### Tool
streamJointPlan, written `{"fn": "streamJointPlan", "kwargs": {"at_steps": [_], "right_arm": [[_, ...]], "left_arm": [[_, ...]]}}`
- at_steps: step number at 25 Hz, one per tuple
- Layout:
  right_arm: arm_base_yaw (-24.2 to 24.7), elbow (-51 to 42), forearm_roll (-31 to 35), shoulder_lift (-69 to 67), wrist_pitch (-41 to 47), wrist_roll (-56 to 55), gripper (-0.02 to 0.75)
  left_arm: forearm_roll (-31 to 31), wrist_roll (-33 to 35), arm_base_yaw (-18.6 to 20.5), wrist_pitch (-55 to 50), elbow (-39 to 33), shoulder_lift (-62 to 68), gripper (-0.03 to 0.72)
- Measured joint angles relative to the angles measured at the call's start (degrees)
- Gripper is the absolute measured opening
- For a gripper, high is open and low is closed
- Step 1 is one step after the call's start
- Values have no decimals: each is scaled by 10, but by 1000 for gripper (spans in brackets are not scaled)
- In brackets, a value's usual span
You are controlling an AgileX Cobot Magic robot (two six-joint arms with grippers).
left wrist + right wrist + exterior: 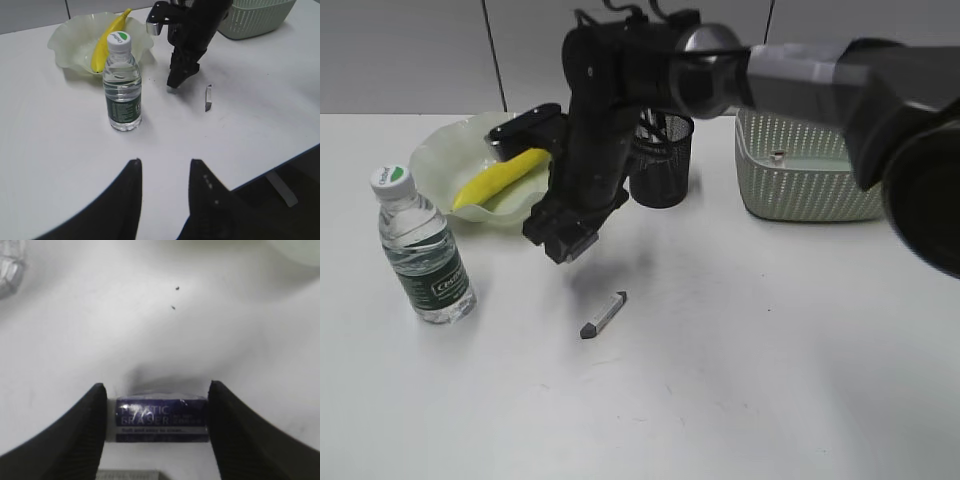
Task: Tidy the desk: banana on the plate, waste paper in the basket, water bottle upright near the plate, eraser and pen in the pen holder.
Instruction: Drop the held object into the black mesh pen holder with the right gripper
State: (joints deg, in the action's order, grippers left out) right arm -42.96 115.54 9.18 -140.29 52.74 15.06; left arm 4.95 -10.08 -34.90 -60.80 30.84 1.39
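– Right gripper: what's it doing?
– Its jaws are pressed against both ends of the eraser, just over the desk in front of the plate.
– And the left gripper?
– Hanging over the near edge of the desk, jaws a little apart, nothing between them.
– Go through the rest, big things first.
– The sage green basket with perforated sides stands at the back right. The pale green plate with its ruffled rim is at the back left. The water bottle, clear with a white cap and dark green label, stands upright just in front of the plate. The black mesh pen holder sits between plate and basket.
– And the smaller ones?
– The yellow banana lies in the plate. The pen, grey and short, lies flat on the desk mid-front. The eraser is white in a dark blue sleeve with pale lettering.
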Motion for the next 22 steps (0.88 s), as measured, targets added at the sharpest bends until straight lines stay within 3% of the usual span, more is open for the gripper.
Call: {"fn": "streamJointPlan", "kwargs": {"at_steps": [5,12,18,22], "right_arm": [[0,3,-37,72,54,-27,465],[33,5,-150,153,37,-127,465],[113,5,-133,148,-30,-156,465],[135,5,-101,131,-82,-158,465]], "left_arm": [[0,0,0,0,0,0,241],[0,0,0,0,0,0,241],[0,0,0,0,0,0,241],[0,0,0,0,0,0,241]]}}
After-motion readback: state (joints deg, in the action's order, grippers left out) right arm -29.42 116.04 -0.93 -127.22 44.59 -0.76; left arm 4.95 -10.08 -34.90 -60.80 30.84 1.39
